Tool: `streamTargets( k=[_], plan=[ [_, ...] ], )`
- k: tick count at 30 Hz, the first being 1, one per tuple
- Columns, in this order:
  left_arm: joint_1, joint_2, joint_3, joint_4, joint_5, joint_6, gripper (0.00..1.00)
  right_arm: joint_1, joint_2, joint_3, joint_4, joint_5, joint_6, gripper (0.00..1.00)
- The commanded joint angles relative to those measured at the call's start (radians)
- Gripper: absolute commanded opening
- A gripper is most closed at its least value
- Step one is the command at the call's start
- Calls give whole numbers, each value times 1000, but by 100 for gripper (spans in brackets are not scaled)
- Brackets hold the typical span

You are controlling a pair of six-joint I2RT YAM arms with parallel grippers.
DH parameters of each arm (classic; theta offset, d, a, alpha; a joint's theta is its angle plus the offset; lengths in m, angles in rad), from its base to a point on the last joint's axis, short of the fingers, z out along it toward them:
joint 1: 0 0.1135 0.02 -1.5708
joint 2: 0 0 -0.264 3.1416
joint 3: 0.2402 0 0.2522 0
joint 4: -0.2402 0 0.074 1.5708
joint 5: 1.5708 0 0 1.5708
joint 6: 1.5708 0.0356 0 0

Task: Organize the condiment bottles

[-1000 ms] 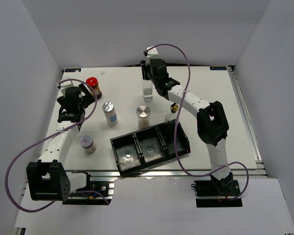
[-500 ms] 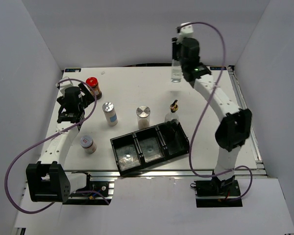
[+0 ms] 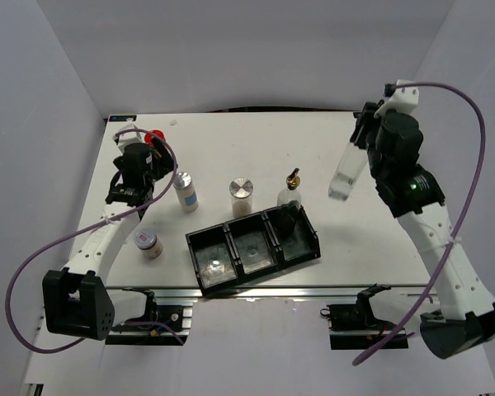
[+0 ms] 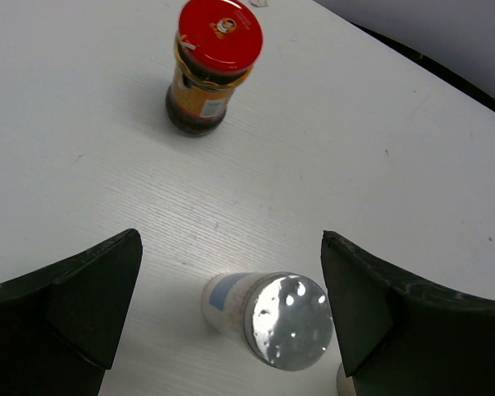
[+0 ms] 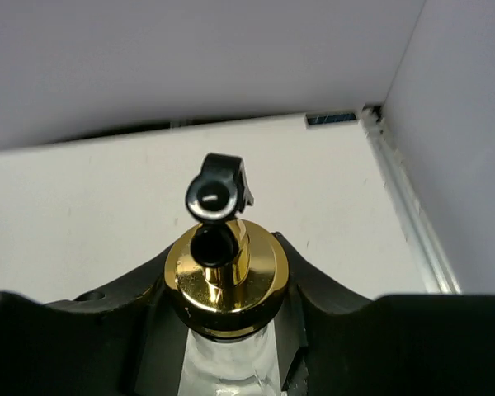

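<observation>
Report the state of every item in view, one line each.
left gripper: open, empty
right gripper: shut on held glass bottle
held glass bottle: in the air, tilted
standing glass bottle: upright in tray's right compartment
red-lidded jar: upright, lid on
blue-labelled shaker: upright, ungripped
middle shaker: upright on table
near-left shaker: upright on table
black tray: glass bottle in right compartment

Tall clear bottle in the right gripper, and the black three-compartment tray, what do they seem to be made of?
Tall clear bottle: probably glass, transparent and glossy, the table showing through. Its gold pourer looks like polished metal, mirror-bright, though plated plastic is possible. Black three-compartment tray: likely moulded plastic, its floors glossy with light reflections.
</observation>
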Motion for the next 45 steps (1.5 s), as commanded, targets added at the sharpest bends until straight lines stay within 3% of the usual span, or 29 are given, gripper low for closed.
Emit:
streamTargets(
  k=[1, 7, 18, 37, 45],
  plan=[
    [-39, -11, 40, -10, 7, 6, 98, 8, -93, -52, -67, -89, 114, 0],
    [-76, -9, 40, -7, 4, 8, 98, 11, -219, -133, -139, -294, 120, 0],
    [-78, -6, 59, -31, -46, 9, 98, 12, -322, -291, 0, -719, 68, 0],
    [-79, -11, 63, -56, -91, 17, 98, 70, -336, -446, 140, -959, -39, 0],
    [-79, -14, 62, -63, -98, 14, 98, 129, -320, -527, 210, -913, -131, 0]
  ],
)
